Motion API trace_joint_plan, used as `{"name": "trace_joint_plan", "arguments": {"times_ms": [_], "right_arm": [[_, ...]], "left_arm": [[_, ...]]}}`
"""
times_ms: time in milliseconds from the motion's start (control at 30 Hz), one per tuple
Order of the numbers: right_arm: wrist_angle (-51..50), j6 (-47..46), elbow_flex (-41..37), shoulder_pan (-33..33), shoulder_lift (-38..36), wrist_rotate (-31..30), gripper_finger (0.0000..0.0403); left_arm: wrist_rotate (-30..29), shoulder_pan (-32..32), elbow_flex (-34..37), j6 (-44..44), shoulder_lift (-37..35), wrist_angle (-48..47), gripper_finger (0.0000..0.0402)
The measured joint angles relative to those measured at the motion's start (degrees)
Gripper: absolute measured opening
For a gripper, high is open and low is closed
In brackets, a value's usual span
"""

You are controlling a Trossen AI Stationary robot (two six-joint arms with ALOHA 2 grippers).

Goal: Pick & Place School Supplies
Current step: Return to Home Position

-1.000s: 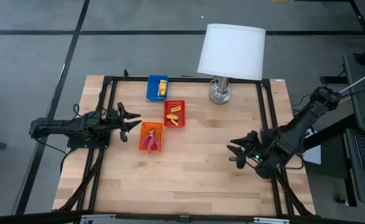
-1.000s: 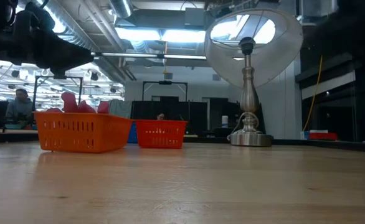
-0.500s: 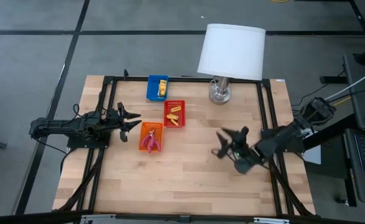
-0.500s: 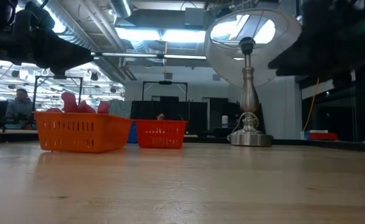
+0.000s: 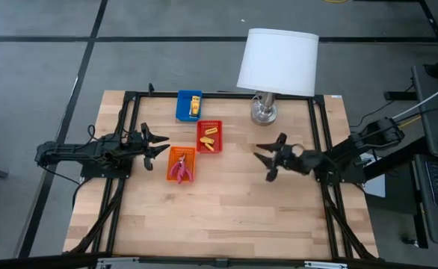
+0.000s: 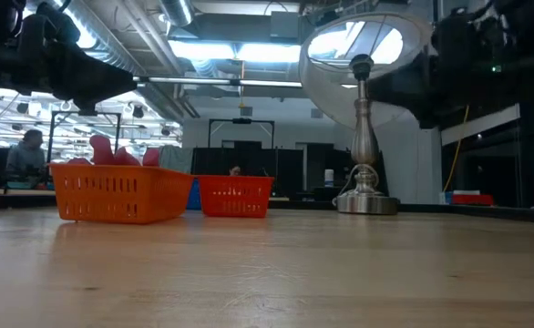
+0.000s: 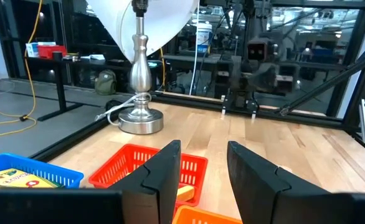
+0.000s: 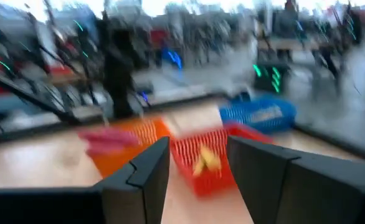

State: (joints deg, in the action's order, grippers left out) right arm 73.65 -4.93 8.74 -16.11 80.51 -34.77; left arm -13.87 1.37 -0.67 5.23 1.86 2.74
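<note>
Three trays stand left of the table's middle. The blue tray (image 5: 189, 104) holds a yellow packet (image 5: 194, 105). In the red tray (image 5: 209, 136) lie small yellow-orange pieces (image 5: 209, 139). A pink-handled plier tool (image 5: 180, 169) rests in the orange tray (image 5: 181, 164). My left gripper (image 5: 159, 143) hovers open just left of the orange and red trays, touching nothing. My right gripper (image 5: 267, 158) is open over bare wood right of the red tray, its fingers pointing toward the trays. In the right wrist view the red tray (image 8: 207, 158) and orange tray (image 8: 129, 140) lie ahead of the open fingers.
A lamp with a white shade (image 5: 277, 63) stands on its metal base (image 5: 264, 112) at the far edge, just beyond my right gripper. A black frame (image 5: 320, 149) runs along the table's sides. Bare wood (image 5: 226, 209) fills the near half.
My right gripper has swung from near the table's right edge toward the left and then toward the far edge, nearing the red tray, and it has turned to point at the trays. It has stayed open. The trays and their contents have not moved.
</note>
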Motion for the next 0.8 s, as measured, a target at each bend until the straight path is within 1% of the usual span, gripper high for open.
{"name": "trace_joint_plan", "arguments": {"times_ms": [33, 100, 200, 267, 367, 433, 533, 633, 733, 800], "right_arm": [[3.6, 1.5, -1.4, 1.6, -0.3, 2.6, 0.0164], [6.6, 2.8, -3.2, 5.1, -1.3, 8.6, 0.0162], [5.8, 3.8, -4.2, 9.4, -3.2, 18.5, 0.0162], [4.8, 5.3, -5.0, 11.2, -4.9, 22.9, 0.0162], [4.2, 6.4, -8.1, 13.8, -9.0, 25.1, 0.0162], [-3.0, 6.9, -7.9, 15.2, -12.2, 25.9, 0.0162], [-11.3, 7.1, -7.8, 16.7, -20.8, 28.4, 0.0162], [-23.9, 7.1, -8.1, 17.8, -28.7, 28.5, 0.0162], [-32.1, 7.0, -7.9, 18.3, -37.6, 29.9, 0.0162], [-37.4, 6.8, -7.9, 18.4, -43.5, 29.8, 0.0162]], "left_arm": [[0.0, 0.0, 0.0, 0.0, 0.0, 0.0, 0.0127], [0.0, 0.0, 0.0, 0.0, 0.0, 0.0, 0.0127], [0.0, 0.0, 0.0, 0.0, 0.0, 0.0, 0.0127], [0.0, 0.0, 0.0, 0.0, 0.0, 0.0, 0.0127], [0.0, 0.0, 0.0, 0.0, 0.0, 0.0, 0.0127], [0.0, 0.0, 0.0, 0.0, 0.0, 0.0, 0.0127], [0.0, 0.0, 0.0, 0.0, 0.0, 0.0, 0.0127], [0.0, 0.0, 0.0, 0.0, 0.0, 0.0, 0.0127], [0.0, 0.0, 0.0, 0.0, -0.1, 0.0, 0.0127], [0.0, 0.0, 0.0, 0.0, -0.1, 0.0, 0.0127]]}}
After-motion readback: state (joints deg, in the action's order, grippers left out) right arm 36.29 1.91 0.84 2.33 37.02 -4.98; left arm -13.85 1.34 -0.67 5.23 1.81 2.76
